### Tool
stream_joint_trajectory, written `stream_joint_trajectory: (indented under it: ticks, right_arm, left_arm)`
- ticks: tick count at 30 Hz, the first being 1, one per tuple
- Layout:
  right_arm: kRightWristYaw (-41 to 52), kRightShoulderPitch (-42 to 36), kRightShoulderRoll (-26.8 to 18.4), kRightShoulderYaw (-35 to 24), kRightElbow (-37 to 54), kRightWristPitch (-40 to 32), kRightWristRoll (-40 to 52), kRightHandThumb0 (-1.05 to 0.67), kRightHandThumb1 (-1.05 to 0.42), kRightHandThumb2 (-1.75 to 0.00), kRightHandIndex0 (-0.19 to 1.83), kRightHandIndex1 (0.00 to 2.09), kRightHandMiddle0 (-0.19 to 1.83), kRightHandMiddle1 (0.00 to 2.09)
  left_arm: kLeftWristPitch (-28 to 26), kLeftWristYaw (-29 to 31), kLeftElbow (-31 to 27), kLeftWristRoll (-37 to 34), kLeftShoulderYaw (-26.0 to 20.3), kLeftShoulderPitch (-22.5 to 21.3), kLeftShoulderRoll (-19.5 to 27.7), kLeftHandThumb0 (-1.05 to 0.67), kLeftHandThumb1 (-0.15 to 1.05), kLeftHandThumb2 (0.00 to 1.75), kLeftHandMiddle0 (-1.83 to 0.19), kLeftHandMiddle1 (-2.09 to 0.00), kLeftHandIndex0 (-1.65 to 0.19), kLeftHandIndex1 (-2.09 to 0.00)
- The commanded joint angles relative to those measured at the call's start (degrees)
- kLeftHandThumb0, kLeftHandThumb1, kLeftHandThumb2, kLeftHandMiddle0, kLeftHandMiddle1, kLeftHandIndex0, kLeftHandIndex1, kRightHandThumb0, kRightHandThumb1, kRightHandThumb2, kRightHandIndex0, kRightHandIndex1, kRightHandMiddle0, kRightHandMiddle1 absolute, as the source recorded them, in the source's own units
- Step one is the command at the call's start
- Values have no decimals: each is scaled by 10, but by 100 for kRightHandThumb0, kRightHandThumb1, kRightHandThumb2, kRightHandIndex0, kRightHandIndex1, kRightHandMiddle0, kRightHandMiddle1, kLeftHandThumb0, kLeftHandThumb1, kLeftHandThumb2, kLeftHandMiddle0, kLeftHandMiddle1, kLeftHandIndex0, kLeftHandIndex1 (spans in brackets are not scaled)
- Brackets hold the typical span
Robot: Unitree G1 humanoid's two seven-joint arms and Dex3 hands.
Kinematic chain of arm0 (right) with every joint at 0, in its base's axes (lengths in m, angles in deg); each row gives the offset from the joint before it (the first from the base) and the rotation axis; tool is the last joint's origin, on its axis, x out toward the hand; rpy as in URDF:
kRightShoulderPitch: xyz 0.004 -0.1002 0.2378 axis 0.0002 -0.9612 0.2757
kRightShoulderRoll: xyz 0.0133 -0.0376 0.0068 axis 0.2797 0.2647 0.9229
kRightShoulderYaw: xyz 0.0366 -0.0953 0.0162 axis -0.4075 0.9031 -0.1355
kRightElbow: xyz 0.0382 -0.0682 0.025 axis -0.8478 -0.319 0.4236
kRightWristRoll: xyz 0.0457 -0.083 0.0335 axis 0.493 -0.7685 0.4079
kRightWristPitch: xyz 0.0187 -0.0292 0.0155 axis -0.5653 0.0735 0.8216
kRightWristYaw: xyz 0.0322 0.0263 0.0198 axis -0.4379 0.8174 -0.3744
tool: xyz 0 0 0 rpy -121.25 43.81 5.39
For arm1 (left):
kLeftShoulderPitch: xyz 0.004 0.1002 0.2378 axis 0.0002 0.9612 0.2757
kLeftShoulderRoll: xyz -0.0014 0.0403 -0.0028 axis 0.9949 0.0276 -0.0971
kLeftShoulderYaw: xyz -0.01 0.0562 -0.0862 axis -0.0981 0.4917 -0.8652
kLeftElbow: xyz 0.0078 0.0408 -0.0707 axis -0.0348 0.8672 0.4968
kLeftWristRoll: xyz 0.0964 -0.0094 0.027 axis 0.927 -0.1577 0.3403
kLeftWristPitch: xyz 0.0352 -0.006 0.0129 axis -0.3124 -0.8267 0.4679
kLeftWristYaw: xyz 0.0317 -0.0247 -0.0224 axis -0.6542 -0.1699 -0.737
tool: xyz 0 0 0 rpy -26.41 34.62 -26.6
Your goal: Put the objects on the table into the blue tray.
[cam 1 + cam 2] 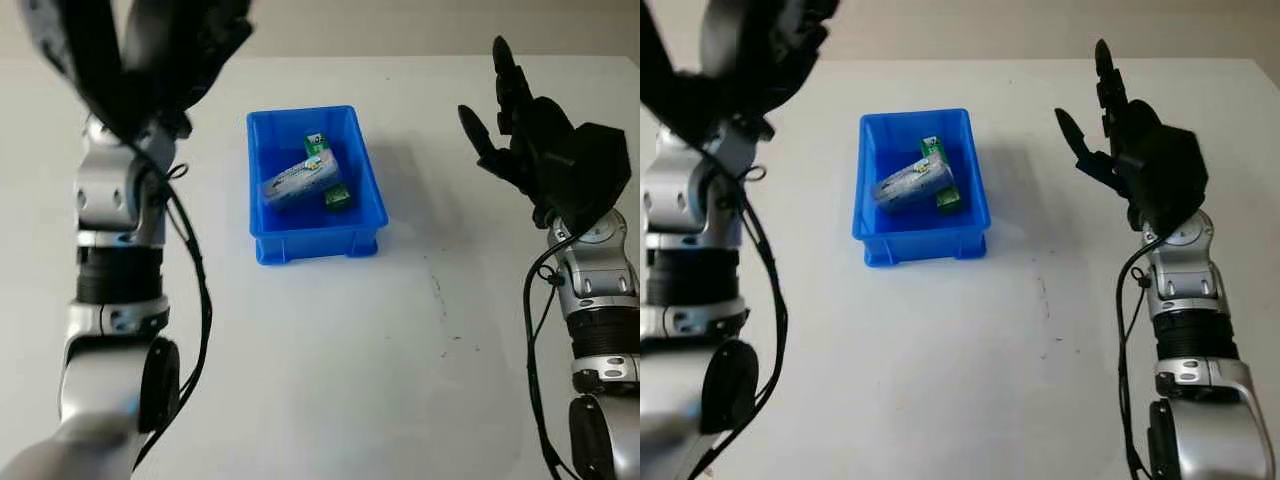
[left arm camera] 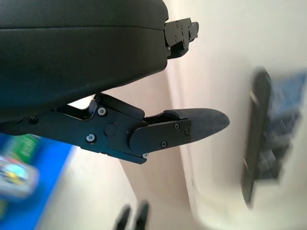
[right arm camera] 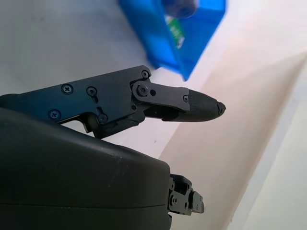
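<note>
I have the white table (image 1: 380, 360) as my biggest surface, and the blue tray (image 1: 366, 190) sits on it toward the far middle, so I place everything else against that tray. To its right, well apart and raised above the table, I hold my right hand (image 1: 1110, 130) with nothing in it and its fingers (image 1: 1106, 75) pointing up and away; I judge it is lifted there to keep clear of the tray. To the left of the tray and nearer to me, my left arm rises high, and my left hand (image 1: 190, 50) is up above the table, well apart from the tray; the head views show it only partly, but the left wrist view shows a straight finger (image 2: 192, 125) with nothing between it and the shell, so I read that hand as open and carrying nothing. Inside the tray lies a silvery tube-like pack (image 1: 298, 180) slanting across the floor, resting over a green box (image 1: 337, 196). Around the tray I see nothing else on the table to fetch, so my judgement is that the task is finished or nearly so.
</note>
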Motion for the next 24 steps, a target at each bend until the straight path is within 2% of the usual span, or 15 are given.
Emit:
stream_joint_trajectory:
  ticks: [1,6,10,17,24]
  right_arm:
    - [3,14,6,-13,-2,-4,15,-59,-105,-58,-19,0,-19,0]
    - [9,19,21,-22,-14,-11,40,-63,-105,-64,-19,0,-19,0]
    - [5,16,32,-26,-14,-15,48,-66,-105,-69,-19,0,-19,0]
    - [-7,14,48,-28,-23,-15,54,-66,-105,-69,-19,0,-19,0]
    - [3,8,51,-25,-33,-5,54,-67,-105,-69,-19,0,-19,0]
  left_arm:
    - [19,-7,4,1,-9,38,14,-70,105,62,19,0,19,0]
    - [71,6,55,8,-4,105,41,-68,105,67,19,0,19,0]
    - [72,-2,77,13,-1,142,54,-75,105,64,19,0,19,0]
    - [84,-6,146,8,0,153,53,-73,105,61,19,0,19,0]
    - [105,-24,196,-7,-4,136,39,-76,105,63,19,0,19,0]
